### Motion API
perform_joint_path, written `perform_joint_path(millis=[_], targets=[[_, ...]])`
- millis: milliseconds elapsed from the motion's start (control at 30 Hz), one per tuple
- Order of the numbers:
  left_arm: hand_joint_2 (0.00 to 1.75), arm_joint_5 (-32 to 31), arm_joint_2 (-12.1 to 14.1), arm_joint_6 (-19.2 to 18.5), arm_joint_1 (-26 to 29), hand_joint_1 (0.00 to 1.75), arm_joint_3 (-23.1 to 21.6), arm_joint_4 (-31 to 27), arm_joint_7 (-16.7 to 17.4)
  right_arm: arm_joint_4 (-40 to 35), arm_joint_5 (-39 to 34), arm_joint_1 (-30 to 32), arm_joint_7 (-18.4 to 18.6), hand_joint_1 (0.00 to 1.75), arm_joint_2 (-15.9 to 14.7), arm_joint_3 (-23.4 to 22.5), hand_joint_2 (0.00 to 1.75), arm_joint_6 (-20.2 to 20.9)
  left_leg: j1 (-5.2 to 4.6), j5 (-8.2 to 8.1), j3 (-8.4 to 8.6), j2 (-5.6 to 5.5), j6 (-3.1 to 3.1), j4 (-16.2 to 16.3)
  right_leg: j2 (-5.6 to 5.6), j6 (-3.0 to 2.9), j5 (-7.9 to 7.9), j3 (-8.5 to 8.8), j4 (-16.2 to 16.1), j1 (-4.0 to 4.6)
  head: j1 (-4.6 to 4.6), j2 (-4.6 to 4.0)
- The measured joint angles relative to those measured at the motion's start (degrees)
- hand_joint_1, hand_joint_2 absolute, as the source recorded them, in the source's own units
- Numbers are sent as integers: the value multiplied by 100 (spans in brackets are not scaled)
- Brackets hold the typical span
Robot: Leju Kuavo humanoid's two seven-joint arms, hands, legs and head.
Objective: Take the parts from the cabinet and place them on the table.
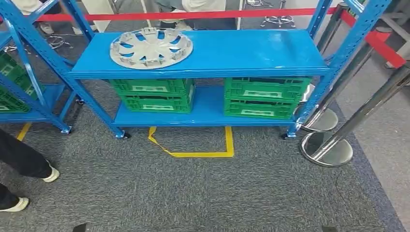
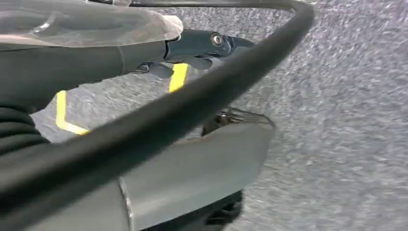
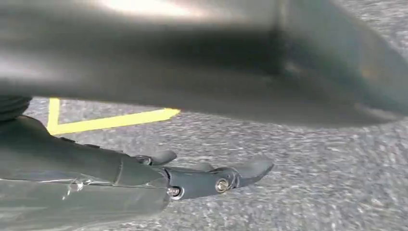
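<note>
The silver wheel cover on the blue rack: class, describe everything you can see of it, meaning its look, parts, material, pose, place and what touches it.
The wheel cover is a round, silver-grey disc that looks like plastic, with spokes fanning out from a plain centre hub and slot-shaped openings between them, through which the blue shelf shows. It lies flat, face up, on the left part of the top shelf of the blue rack. Only the shelf touches it; nothing lies on it. Green crates sit on the shelf below.
</note>
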Motion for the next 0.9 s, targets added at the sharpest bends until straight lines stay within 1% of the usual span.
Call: perform_joint_path(millis=[200,467,767,900], targets=[[0,-1031,-94,-52,172,0,487,-101,232,-99,385,173,173,0,74,-208,0,66,-18,-5,1,0,-4,2,0,4,-2,1,-4,-14,5,0],[0,-2378,-217,-114,404,0,1185,-254,551,-247,907,401,409,0,175,-527,0,149,-18,-9,2,0,1,4,-1,4,-2,3,-11,-18,2,0],[0,-3903,-363,-197,683,0,2115,-466,927,-452,1491,672,680,0,300,-986,0,227,-16,-10,4,0,1,4,0,4,-3,4,-12,-17,-6,0],[0,-4567,-413,-225,793,0,2452,-549,1089,-533,1743,785,796,0,332,-1163,0,278,-16,-10,4,0,1,3,0,5,-3,5,-12,-17,-9,0]])
